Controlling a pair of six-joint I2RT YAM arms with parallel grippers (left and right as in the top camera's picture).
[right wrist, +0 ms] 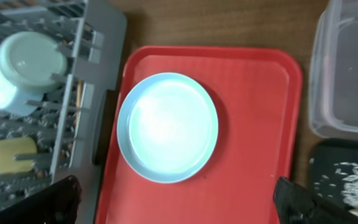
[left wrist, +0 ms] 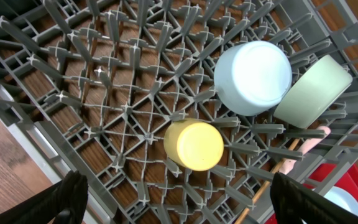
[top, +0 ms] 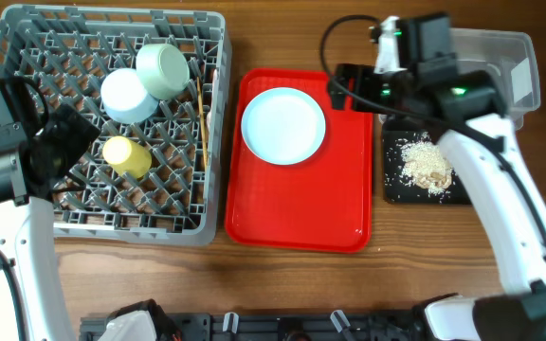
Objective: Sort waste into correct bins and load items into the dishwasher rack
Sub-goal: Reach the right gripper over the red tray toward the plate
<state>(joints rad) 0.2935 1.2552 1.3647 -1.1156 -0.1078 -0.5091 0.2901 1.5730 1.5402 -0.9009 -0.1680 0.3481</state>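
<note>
White plate [top: 283,125] lies on the red tray [top: 349,213]; blue bowl [top: 126,95], green bowl [top: 163,70] and yellow cup [top: 126,155] sit in the grey rack [top: 112,230]. Left gripper [left wrist: 179,200], over the rack, and right gripper [right wrist: 176,200], over the plate: jaws released, empty.

Left of frame: grey rack [top: 131,227] has open pegs along its bottom and top-left; pale blue bowl [top: 127,96], pale green bowl [top: 163,70] and yellow cup [top: 126,156] crowd its middle. Centre: red tray [top: 297,208] lies bare below white plate [top: 283,124].

Wooden table [top: 282,284] seen from above.
Warm brown boards, grain running left to right; soft, even light throws only faint shadows.
</note>
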